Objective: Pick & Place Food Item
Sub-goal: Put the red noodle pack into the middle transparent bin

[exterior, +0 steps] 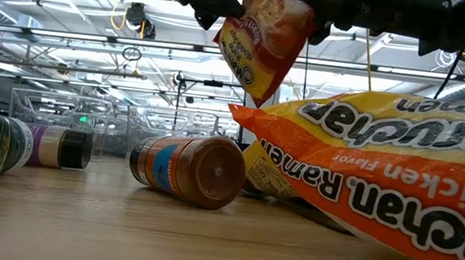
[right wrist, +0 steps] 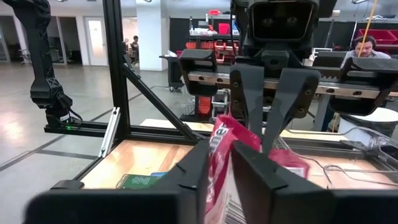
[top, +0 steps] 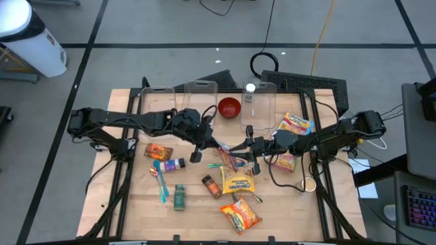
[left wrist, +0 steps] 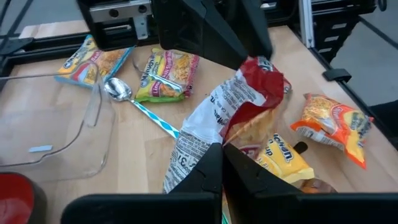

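Wooden table [top: 136, 211], pale slats, strewn with food. Crinkled red-and-yellow snack bag [top: 227, 160] hangs above its centre, clear of the wood, pinched from both ends. Left gripper [top: 216, 151] clamped flat on one end. Right gripper [top: 240, 155] fingers close about the other end, slightly parted. Glossy yellow chicken ramen packet [top: 236, 182] lies just below the bag; ribbed cylindrical spice jar [top: 212, 186] beside it, on its side.

Bright overhead light; blurred foreground in low view
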`<state>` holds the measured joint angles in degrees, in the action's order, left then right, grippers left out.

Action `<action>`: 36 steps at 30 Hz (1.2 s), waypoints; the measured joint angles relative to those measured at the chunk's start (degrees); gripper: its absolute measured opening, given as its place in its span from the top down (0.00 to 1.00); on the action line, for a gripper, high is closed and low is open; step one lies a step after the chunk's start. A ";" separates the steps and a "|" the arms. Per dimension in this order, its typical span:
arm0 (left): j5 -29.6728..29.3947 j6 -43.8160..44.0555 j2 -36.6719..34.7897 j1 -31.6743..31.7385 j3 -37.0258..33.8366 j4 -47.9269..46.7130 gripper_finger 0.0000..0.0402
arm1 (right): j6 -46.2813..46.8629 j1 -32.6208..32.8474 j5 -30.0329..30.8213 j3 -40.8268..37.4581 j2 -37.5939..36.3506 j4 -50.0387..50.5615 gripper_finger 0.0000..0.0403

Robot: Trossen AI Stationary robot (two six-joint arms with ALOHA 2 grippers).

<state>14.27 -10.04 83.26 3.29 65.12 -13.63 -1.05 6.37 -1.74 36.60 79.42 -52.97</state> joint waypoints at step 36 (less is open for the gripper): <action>-29.77 -5.63 -0.07 7.91 26.47 -44.99 0.99 | -1.20 -0.02 7.96 0.00 0.00 3.13 0.55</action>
<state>-15.50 -15.68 83.20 11.20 91.59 -58.61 -2.25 6.35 6.22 36.60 79.42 -49.84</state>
